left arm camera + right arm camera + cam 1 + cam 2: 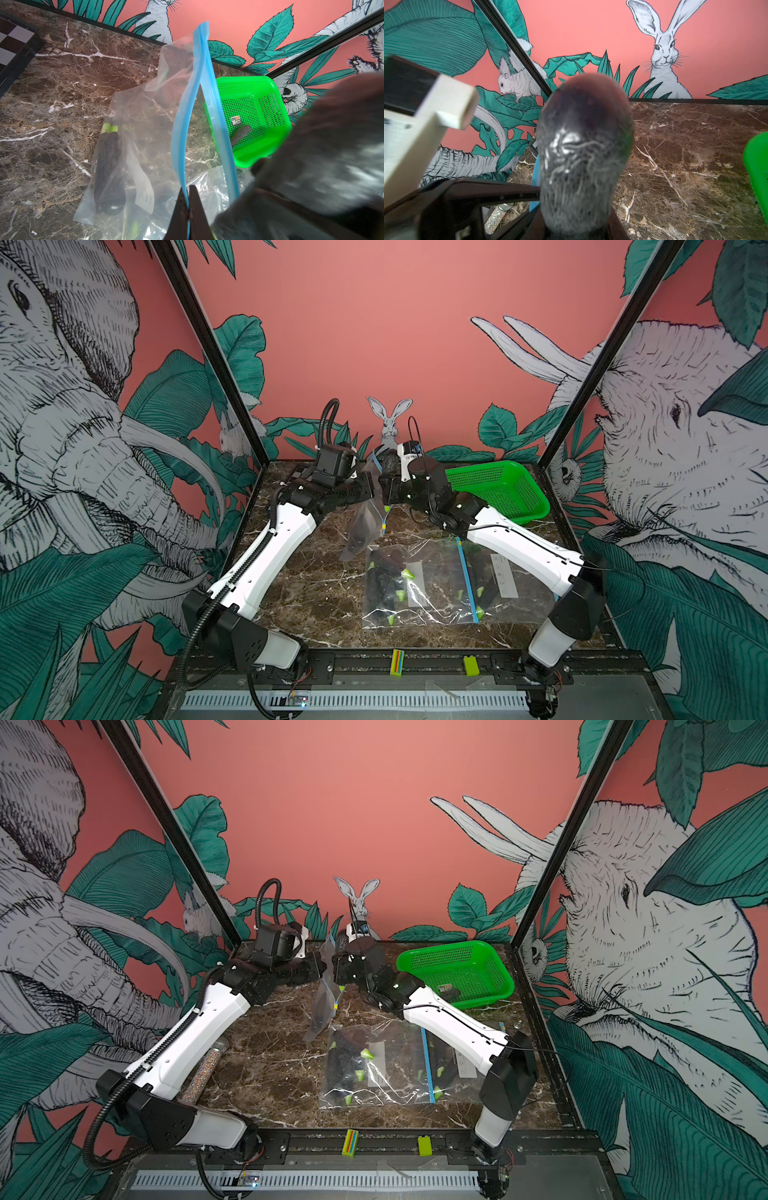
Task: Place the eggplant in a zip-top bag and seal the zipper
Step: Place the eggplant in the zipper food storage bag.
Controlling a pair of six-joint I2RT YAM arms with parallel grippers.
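Glistening dark-purple eggplant [583, 155] beside clear blue-zippered bag [149, 124]

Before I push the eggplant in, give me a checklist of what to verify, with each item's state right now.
1. Left claw shut on the blue zipper strip of the clear plastic zip-top bag: ok.
2. Bag mouth parted, table visible through the gap: ok.
3. Right claw gripping the dark purple eggplant: ok.
4. Eggplant tip inside the mouth: not ok; it sits beside the strip, outside.
5. Bag's bottom clear of the filled bags lying on the marble table: cannot tell.
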